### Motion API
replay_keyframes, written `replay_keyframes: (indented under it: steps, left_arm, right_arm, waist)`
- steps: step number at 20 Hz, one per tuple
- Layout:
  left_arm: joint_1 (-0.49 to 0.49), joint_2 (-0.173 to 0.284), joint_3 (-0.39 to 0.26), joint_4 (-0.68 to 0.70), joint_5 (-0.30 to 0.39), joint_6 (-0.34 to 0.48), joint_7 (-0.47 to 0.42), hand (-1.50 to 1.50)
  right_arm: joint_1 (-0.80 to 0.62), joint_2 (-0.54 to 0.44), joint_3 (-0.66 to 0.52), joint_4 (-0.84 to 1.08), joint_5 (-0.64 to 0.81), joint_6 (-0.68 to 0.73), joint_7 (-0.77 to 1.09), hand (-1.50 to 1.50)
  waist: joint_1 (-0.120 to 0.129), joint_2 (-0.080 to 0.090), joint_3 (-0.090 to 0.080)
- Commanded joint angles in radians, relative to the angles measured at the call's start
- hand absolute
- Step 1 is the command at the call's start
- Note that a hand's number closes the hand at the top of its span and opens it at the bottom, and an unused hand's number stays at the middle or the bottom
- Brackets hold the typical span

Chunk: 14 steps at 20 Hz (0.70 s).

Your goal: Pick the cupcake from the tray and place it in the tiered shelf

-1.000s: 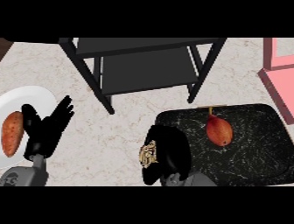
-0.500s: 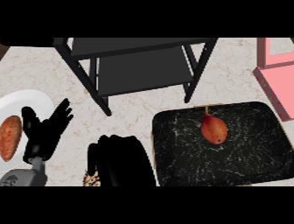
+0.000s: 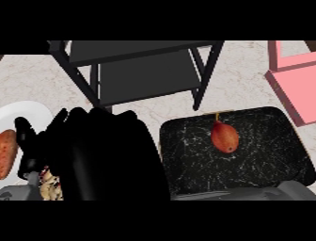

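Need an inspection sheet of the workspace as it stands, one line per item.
Surface: pale marble counter, no spills seen.
Job's things: cupcake is off the black tray; only a speckled bit shows, left of the tray under the right hand. Dark tiered shelf at the back, nothing seen on it.
Clutter: red fruit on the tray; sweet potato on a white plate at left; pink container at right.
Hands: right hand large in view between plate and tray, hiding most of the cupcake; left hand open over the plate's edge.
Cables: nothing seen.
Surroundings: nothing seen.
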State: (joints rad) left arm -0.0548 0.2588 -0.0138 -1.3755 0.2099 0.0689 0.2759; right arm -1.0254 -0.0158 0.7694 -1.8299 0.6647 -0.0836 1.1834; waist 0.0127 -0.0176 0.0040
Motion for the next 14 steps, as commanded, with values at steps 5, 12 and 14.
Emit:
replay_keyframes:
  steps: [5, 12, 14]
  left_arm:
    - [0.010, -0.025, -0.013, 0.034, -0.020, 0.006, -0.020, 0.00]
    - [0.021, -0.031, -0.020, 0.000, -0.021, 0.012, 0.020, 0.00]
    - [0.025, -0.014, -0.008, -0.029, 0.000, -0.007, 0.043, 0.00]
  right_arm:
    - [-0.281, 0.015, -0.292, 0.169, -0.078, 0.108, 0.169, 1.50]
    - [-0.419, 0.002, -0.476, 0.338, -0.087, 0.141, 0.104, 1.50]
    - [-0.474, -0.057, -0.555, 0.349, -0.137, 0.212, 0.082, 1.50]
  waist:
    - [-0.004, 0.012, -0.007]
    - [-0.005, 0.015, -0.006]
    - [-0.007, 0.012, -0.005]
